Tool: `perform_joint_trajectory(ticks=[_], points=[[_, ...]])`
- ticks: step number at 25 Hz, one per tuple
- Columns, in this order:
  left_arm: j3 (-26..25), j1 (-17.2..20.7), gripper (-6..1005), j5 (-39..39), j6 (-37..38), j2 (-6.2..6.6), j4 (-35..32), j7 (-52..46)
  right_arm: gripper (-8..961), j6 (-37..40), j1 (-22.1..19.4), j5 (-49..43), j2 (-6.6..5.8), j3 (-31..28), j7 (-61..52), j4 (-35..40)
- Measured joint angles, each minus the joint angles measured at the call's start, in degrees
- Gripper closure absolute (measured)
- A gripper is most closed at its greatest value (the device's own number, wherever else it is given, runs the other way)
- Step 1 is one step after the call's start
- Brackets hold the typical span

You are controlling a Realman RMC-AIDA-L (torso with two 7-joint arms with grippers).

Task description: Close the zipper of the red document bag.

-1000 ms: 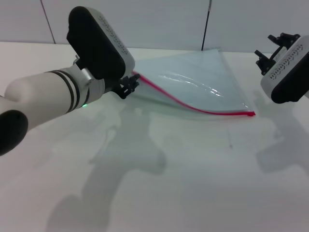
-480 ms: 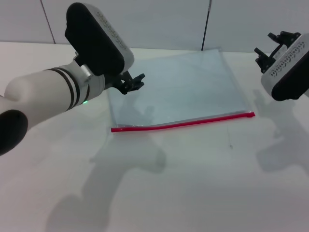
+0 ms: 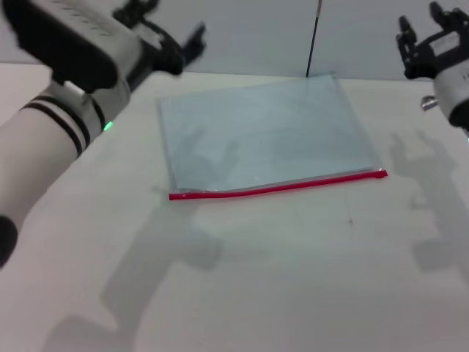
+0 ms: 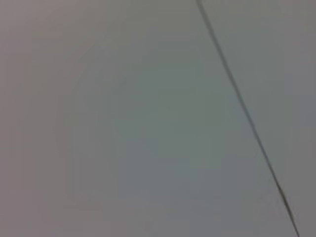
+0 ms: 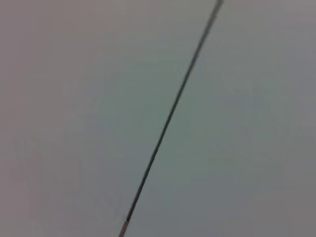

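Head view: red document bag point(image 3: 264, 136) flat mid-table, zipper point(image 3: 275, 188) along its near edge — left gripper point(image 3: 165, 44) and right gripper point(image 3: 432, 40) raised, spread, empty, clear of it; best pin one end, then draw the slider steadily.

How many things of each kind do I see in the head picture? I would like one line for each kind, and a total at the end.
Document bag: 1, the red document bag, lying flat on the table
Zipper: 1, the zipper, a red strip along the bag's near edge
Gripper: 2, the left gripper and the right gripper, both raised above the table
Total: 4
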State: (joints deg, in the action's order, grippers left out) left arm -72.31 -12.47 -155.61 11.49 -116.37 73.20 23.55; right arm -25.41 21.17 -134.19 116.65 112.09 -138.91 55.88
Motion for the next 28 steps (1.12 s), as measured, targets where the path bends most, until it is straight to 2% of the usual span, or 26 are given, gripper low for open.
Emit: perform_joint_trajectory(ticks=[1, 3, 6, 11, 18, 28], points=[[0.0, 0.0, 215, 0.0, 0.0, 0.00, 0.0, 0.0, 538, -3.2, 0.1, 2.2, -0.02, 1.6, 0.0, -1.1], [1.5, -0.8, 216, 2.7, 9.7, 0.01, -5.4, -0.5, 538, -10.9, 0.9, 7.5, -0.03, 6.0, -0.4, -4.3], [3.4, -2.9, 216, 5.3, 19.1, 0.00, -13.0, -1.7, 539, -20.1, 2.9, 14.5, -0.03, 13.0, -5.0, -9.9], [4.9, -6.5, 218, 6.7, 30.6, -0.08, -24.6, -6.6, 540, -27.8, 5.7, 17.9, -0.04, 18.7, -21.3, -21.7], [5.5, -8.5, 219, 8.2, 40.1, -0.08, -35.4, -13.5, 543, -28.2, 5.4, 19.5, 0.22, 19.2, -22.2, -25.7], [6.2, -9.2, 220, 8.3, 42.9, -0.29, -41.7, -18.7, 546, -27.8, 4.4, 26.2, 0.21, 21.8, -22.4, -28.7]])
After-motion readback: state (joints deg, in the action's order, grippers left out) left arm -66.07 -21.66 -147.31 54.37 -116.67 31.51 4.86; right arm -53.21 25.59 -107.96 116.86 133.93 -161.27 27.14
